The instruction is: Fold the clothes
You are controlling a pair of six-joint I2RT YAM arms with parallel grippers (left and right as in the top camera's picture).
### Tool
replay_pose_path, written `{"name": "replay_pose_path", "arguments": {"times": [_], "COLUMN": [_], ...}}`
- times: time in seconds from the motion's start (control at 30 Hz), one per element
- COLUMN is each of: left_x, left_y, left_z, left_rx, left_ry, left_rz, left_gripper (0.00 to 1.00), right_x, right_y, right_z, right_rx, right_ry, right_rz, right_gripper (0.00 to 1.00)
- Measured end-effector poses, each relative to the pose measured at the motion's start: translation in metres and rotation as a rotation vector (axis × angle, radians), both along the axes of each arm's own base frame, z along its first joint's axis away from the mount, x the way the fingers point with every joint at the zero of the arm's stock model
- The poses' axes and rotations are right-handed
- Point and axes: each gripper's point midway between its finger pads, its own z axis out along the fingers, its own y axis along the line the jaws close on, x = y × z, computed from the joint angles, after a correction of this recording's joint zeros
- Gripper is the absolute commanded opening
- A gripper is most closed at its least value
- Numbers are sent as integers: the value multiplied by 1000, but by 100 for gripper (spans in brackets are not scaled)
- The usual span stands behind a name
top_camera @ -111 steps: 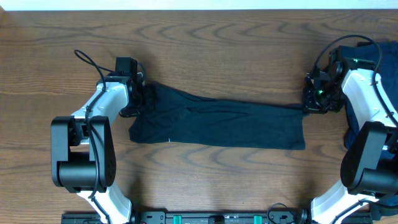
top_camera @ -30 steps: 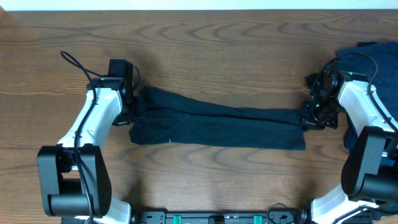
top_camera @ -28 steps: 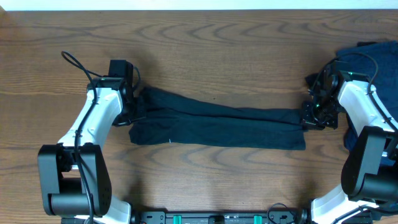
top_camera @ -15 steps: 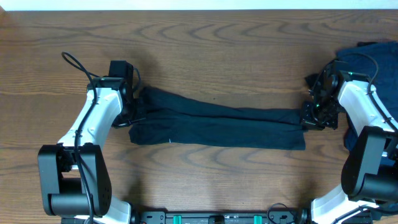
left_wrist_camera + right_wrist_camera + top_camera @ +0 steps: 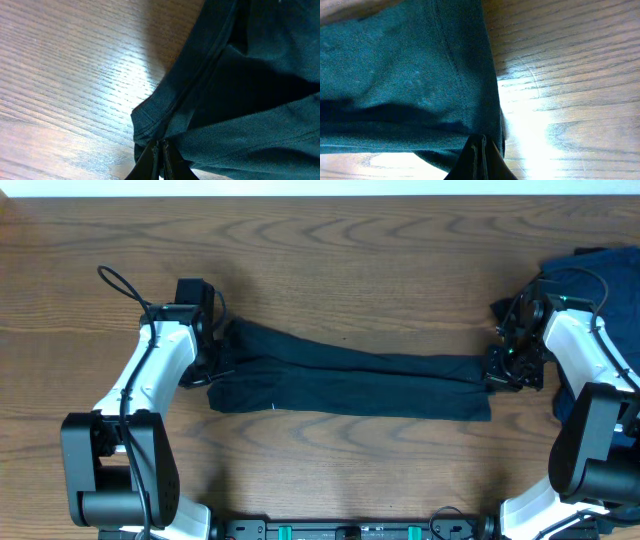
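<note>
On a wooden table (image 5: 350, 260), the left gripper (image 5: 220, 352) was pinched tight on the left end of a dark T-shirt (image 5: 350, 382), which lay folded into a long band across the middle. The right gripper (image 5: 493, 370) was clamped on the shirt's right end. More dark clothes (image 5: 590, 265) sat heaped at the far right edge.

The spare clothes (image 5: 598, 264) at the right of the desk (image 5: 350, 260) were cut off by the overhead picture's edge and partly covered by the right arm (image 5: 580, 345). In both wrist views the T-shirt (image 5: 240, 100) ran past the frame, and the left tool (image 5: 161, 149) and right tool (image 5: 479, 142) showed only their tips.
</note>
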Motion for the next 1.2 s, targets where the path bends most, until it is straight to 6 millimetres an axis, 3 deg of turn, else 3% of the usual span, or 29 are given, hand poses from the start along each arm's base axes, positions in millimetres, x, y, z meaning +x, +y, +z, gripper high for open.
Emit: {"name": "replay_pose_path", "arguments": {"times": [0.1, 0.17, 0.33, 0.43, 0.5, 0.6, 0.67, 0.73, 0.93, 1.2], "left_x": [-7, -13, -19, -21, -14, 10, 21, 24, 23, 4], "left_y": [0, 0, 0, -1, -2, -9, -16, -24, -42, -59], "left_z": [-2, -3, -3, 4, 14, 34, 41, 44, 34, -14], "left_rx": [1, 2, -3, -5, -11, -53, -93, -134, -190, -199], "left_ry": [25, 49, 72, 90, 74, -3, -46, -60, -56, 84], "left_rz": [0, 0, 4, 7, 7, 7, 2, -5, -36, -72], "left_gripper": [9, 25, 40, 41, 40, 8, 6, 6, 6, 6], "right_x": [-4, -9, -11, -7, 4, 26, 36, 38, 38, 26], "right_y": [0, 0, 1, 4, 6, 10, 17, 27, 62, 76], "right_z": [0, 1, 2, 10, 21, 41, 50, 52, 37, -13], "right_rx": [0, -3, 0, 17, 35, 62, 85, 103, 111, 32], "right_ry": [16, 38, 47, 43, 14, -58, -91, -99, -114, -133], "right_rz": [-12, -19, -24, -28, -29, -23, -13, 8, 114, 188], "right_gripper": [19, 33, 44, 48, 47, 30, 9, 2, 1, 2]}}
